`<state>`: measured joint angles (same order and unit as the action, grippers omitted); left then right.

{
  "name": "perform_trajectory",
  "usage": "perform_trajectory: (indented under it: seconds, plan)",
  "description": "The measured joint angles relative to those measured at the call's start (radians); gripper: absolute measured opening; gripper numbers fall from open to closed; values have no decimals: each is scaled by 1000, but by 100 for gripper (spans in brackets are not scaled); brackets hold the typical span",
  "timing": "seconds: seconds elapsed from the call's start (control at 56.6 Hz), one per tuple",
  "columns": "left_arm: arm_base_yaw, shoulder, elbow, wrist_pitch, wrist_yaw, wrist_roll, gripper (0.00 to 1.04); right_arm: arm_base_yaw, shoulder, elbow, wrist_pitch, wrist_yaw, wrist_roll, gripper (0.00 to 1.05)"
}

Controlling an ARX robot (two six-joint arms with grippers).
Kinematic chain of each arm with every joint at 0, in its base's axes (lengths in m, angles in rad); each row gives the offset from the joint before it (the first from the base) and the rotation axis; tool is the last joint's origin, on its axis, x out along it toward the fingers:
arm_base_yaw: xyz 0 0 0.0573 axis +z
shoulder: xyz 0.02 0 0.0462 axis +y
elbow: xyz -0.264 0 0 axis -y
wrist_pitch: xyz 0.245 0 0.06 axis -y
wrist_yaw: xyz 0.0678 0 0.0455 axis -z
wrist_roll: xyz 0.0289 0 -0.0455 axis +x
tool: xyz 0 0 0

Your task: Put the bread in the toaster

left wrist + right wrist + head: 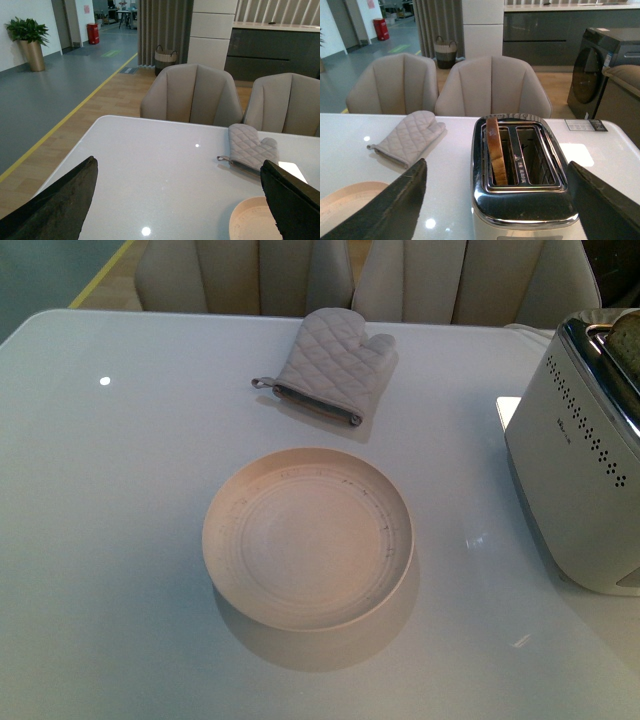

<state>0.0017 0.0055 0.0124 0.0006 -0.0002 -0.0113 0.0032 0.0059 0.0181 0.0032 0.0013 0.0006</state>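
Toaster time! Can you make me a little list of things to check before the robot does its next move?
1. Bread in a toaster slot: ok, it stands upright in one slot, top sticking out.
2. Other slot empty: ok.
3. Bread pushed down: not ok.
4. Right hand open and holding nothing: ok.
5. Left hand open and empty: ok.
6. Plate empty: ok. Oven mitt lies apart from the toaster: ok.

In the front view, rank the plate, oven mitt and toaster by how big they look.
1. Plate, largest.
2. Toaster, cut off by the frame edge, so its rank against the plate is unsure.
3. Oven mitt, smallest, and farther away.
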Motion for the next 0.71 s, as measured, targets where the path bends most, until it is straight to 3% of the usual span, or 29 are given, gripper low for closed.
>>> perform_trajectory:
  seconds: [0.071, 0.707]
  plan:
    - [0, 0, 0, 0, 0, 0, 97, 0, 0, 0, 0, 0, 0, 97]
    - [0, 0, 0, 0, 0, 0, 97, 0, 0, 0, 0, 0, 0, 96]
